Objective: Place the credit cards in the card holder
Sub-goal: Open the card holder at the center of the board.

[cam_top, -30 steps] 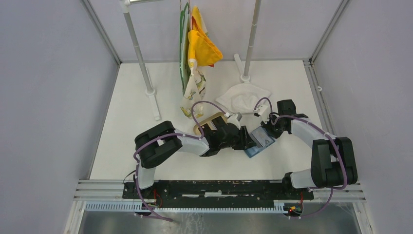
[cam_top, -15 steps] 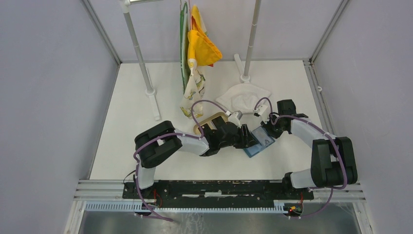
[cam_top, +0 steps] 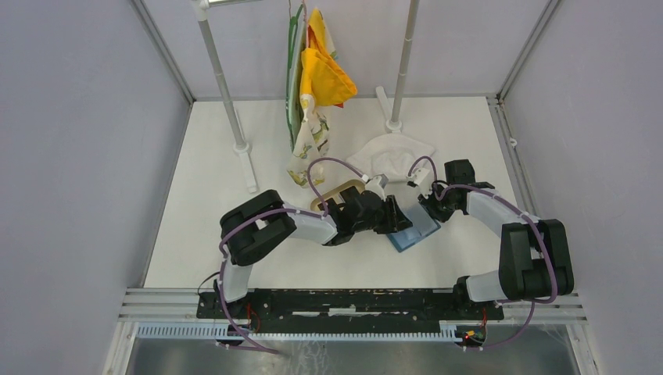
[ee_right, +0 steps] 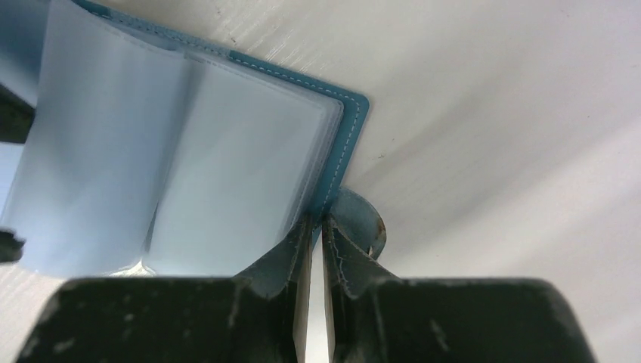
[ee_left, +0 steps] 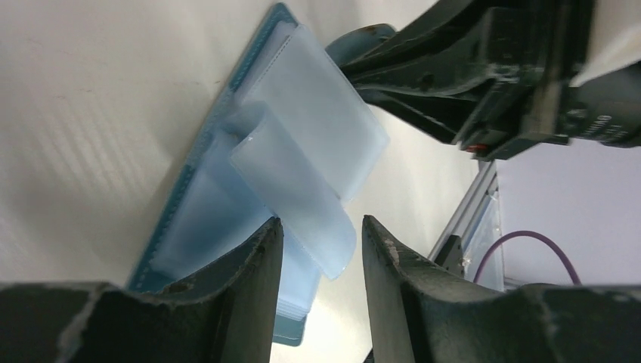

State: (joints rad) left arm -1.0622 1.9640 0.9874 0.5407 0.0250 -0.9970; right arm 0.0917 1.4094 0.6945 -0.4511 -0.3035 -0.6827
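The blue card holder (cam_top: 412,237) lies open on the white table, its clear plastic sleeves (ee_left: 302,144) fanned upward. My right gripper (ee_right: 317,224) is shut on the cover's edge (ee_right: 344,151) beside the round snap tab (ee_right: 361,219), pinning it from the right (cam_top: 428,209). My left gripper (cam_top: 397,219) reaches over the holder from the left. Its jaws stand open, and the curled end of one loose sleeve (ee_left: 321,227) hangs at the gap between them, untouched by either finger. The credit cards are out of view in every frame.
A tan oval tray (cam_top: 338,190) sits behind the left arm, partly hidden. A white cloth (cam_top: 389,153) lies at the back right. Yellow and patterned cloths (cam_top: 322,76) hang from a rack whose two posts (cam_top: 227,94) (cam_top: 403,70) stand on the table.
My left gripper has moved only slightly back over the open card holder, covering it much as before. The right gripper keeps its grip in place.
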